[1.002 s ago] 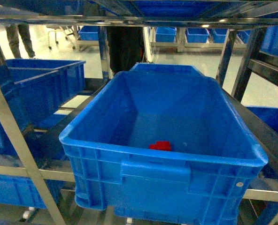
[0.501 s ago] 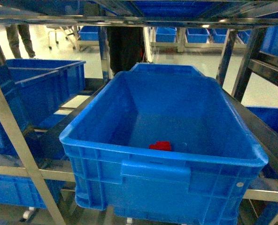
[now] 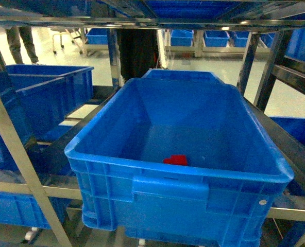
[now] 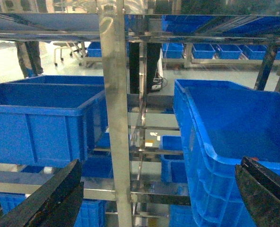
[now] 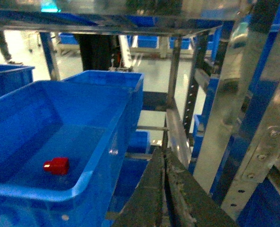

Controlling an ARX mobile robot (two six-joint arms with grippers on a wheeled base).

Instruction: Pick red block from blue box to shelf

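The small red block [image 3: 175, 160] lies on the floor of the big blue box [image 3: 193, 108], near its front wall. That box sits on a tier of the steel shelf [image 3: 18, 159]. Neither gripper shows in the head view. In the left wrist view my left gripper [image 4: 160, 163] is open and empty, facing a shelf upright [image 4: 114, 118], with the blue box [image 4: 234, 127] to its right. My right gripper [image 5: 162, 152] is shut on nothing, outside the blue box [image 5: 59, 109] past its right wall. The red block [image 5: 56, 166] lies inside, to the left of it.
Another blue crate [image 3: 49, 95] stands on the shelf to the left, and more crates [image 3: 18, 208] sit on the tier below. Steel uprights [image 5: 225, 109] and rails [image 3: 142, 21] frame the box closely on both sides and above. A person's legs [image 3: 22, 41] stand far back left.
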